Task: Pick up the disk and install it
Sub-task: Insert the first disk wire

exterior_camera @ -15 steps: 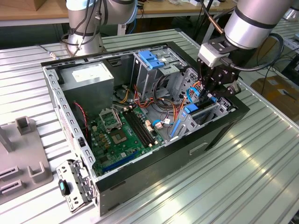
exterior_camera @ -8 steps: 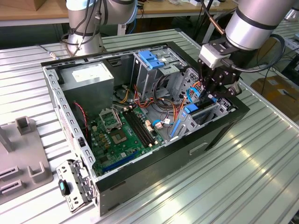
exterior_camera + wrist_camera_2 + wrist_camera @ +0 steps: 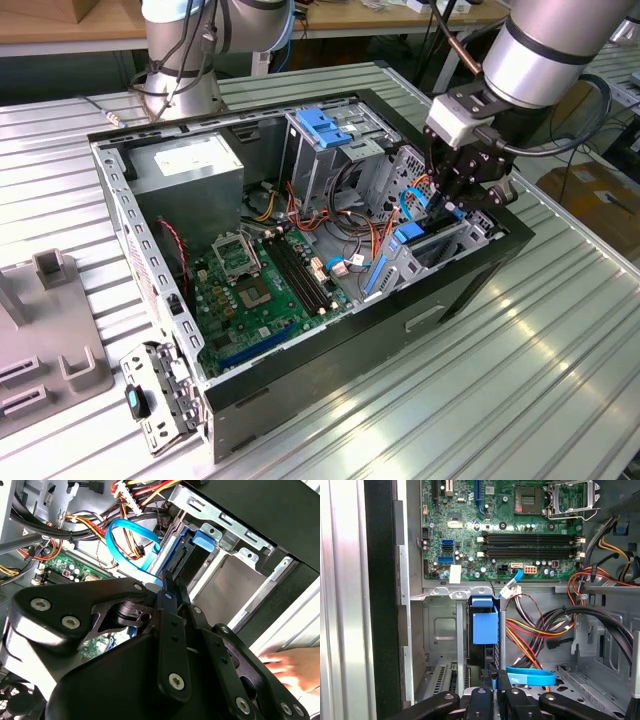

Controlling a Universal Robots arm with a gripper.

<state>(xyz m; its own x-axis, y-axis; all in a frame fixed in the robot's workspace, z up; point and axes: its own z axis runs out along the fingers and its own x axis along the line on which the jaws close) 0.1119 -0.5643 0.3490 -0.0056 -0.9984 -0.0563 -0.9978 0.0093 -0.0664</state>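
- the disk (image 3: 485, 627) stands on edge in a metal drive bay (image 3: 450, 594) inside the open computer case (image 3: 330, 370), hard against the case's wall at the corner toward the exterior view's right; its blue carrier tab faces up out of the bay.
- in the exterior view the disk (image 3: 408, 237) shows as a blue strip just under the arm's black gripper (image 3: 443, 205).
- the gripper (image 3: 493, 672) has its two thin fingers (image 3: 490, 676) drawn tight together, clamped on the disk's near edge, with a sliver of blue between them.
- in the second wrist view the gripper (image 3: 170, 582) points into the same bay, the disk (image 3: 187, 555) right at its tip.
- a light blue flat cable (image 3: 125, 535) loops just beside the disk, touching the bay's edge.
- the green motherboard (image 3: 255, 290) lies on the case floor, beyond the bay.
- a person's hand (image 3: 295, 665) rests outside the case wall on the ribbed metal table (image 3: 520, 380).
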